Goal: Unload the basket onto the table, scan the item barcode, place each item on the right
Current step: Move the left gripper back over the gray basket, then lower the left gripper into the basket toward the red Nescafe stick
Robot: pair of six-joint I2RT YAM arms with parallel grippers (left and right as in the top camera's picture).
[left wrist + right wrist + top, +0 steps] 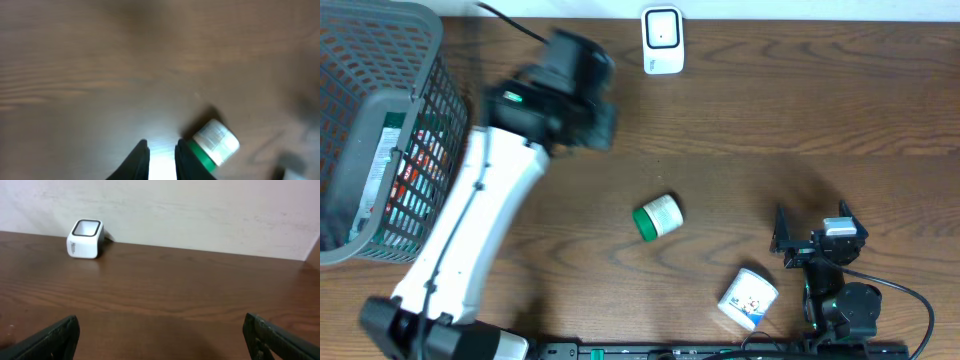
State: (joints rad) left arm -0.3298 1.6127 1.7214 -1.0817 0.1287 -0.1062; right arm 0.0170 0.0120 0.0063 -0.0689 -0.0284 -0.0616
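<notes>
A small white bottle with a green cap (657, 215) lies on its side in the middle of the brown table. In the left wrist view the bottle (216, 142) lies just right of my left gripper (161, 146), whose fingers stand a narrow gap apart with only bright table between them. My left arm (560, 90) is blurred, above and left of the bottle. The white barcode scanner (662, 40) stands at the far edge, and the scanner (85, 239) also shows at the back left of the right wrist view. My right gripper (162, 335) rests wide open and empty near the front right.
A grey mesh basket (380, 130) holding packaged goods stands at the far left. A white tub with a blue label (749, 298) lies near the front edge, left of the right arm (835, 290). A pale wall (200, 210) rises behind the table.
</notes>
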